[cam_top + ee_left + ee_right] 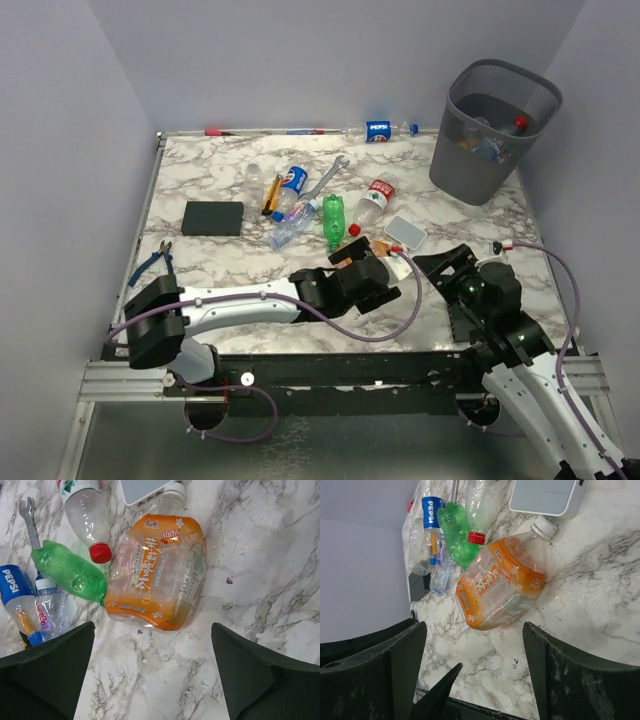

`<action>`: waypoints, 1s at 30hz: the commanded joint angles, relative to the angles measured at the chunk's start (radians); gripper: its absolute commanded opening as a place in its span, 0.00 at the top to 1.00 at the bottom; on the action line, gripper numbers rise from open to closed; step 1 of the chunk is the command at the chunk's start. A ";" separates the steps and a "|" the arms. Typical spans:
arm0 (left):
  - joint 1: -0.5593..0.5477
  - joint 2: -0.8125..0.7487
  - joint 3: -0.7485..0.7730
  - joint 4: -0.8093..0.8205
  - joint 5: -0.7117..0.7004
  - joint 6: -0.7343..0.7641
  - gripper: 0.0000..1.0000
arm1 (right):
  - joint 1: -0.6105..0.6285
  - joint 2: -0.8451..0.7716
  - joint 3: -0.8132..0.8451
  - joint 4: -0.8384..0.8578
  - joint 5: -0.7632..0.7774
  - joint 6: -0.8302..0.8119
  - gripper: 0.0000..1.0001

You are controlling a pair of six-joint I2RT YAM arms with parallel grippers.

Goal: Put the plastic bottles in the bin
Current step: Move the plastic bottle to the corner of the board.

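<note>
The left gripper (152,629) stands spread to its widest, its two dark, blunt, wedge-shaped fingers (50,670) well above the marble with nothing between them; just ahead of their tips lies the orange bottle (157,570). It is a squat, crumpled bottle of thin clear plastic, wrapped in a glossy orange label with white flowers and lettering, on its side with its white cap pointing away. The left arm reaches from its base low along the near edge, stretched almost flat to the right, with the wrist turned down toward the table (220,270). The right gripper (475,627) is also parted and empty, its matte black fingers (560,665) dusty and scuffed. It is aimed at the same bottle from the other side, on an arm folded up at the elbow. Touching the orange bottle near its base is a ribbed green bottle (70,572), and a clear one with a red cap (87,510) lies beside it. Further left are a Pepsi-labelled bottle (15,595) and a silver wrench (30,522). A flat white box (145,490) with rounded corners sits by the orange bottle's cap. The bin (490,150), a tapering dark mesh basket, stands at the far right corner, well apart, with a few bottles inside.
</note>
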 commanded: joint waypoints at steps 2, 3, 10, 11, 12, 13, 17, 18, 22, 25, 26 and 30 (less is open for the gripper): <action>-0.003 0.148 0.072 -0.075 -0.012 0.119 0.02 | 0.002 -0.059 0.041 -0.143 0.079 0.064 0.19; -0.004 0.170 0.080 -0.074 0.004 0.118 0.03 | 0.003 -0.067 0.046 -0.154 0.081 0.069 0.19; -0.004 0.360 0.177 -0.088 -0.028 0.146 0.14 | 0.003 -0.116 0.051 -0.180 0.081 0.068 0.19; -0.003 0.379 0.192 -0.088 -0.034 0.146 0.15 | 0.003 -0.116 0.056 -0.188 0.080 0.067 0.19; -0.003 0.395 0.204 -0.089 -0.042 0.146 0.16 | 0.002 -0.116 0.060 -0.198 0.081 0.066 0.19; -0.002 0.413 0.214 -0.088 -0.049 0.146 0.17 | 0.002 -0.117 0.064 -0.206 0.082 0.065 0.19; 0.000 0.481 0.249 -0.084 -0.115 0.148 0.26 | 0.003 -0.131 0.072 -0.223 0.086 0.060 0.19; -0.001 0.498 0.256 -0.085 -0.131 0.149 0.29 | 0.003 -0.135 0.073 -0.226 0.089 0.059 0.19; 0.000 0.517 0.248 -0.082 -0.140 0.133 0.39 | 0.003 -0.151 0.081 -0.238 0.095 0.051 0.19; 0.000 0.514 0.227 -0.070 -0.149 0.123 0.48 | 0.003 -0.157 0.090 -0.250 0.100 0.045 0.19; 0.001 0.508 0.216 -0.062 -0.148 0.123 0.51 | 0.002 -0.158 0.093 -0.252 0.101 0.044 0.19; 0.001 0.461 0.178 -0.033 -0.146 0.101 0.66 | 0.003 -0.163 0.115 -0.263 0.113 0.039 0.18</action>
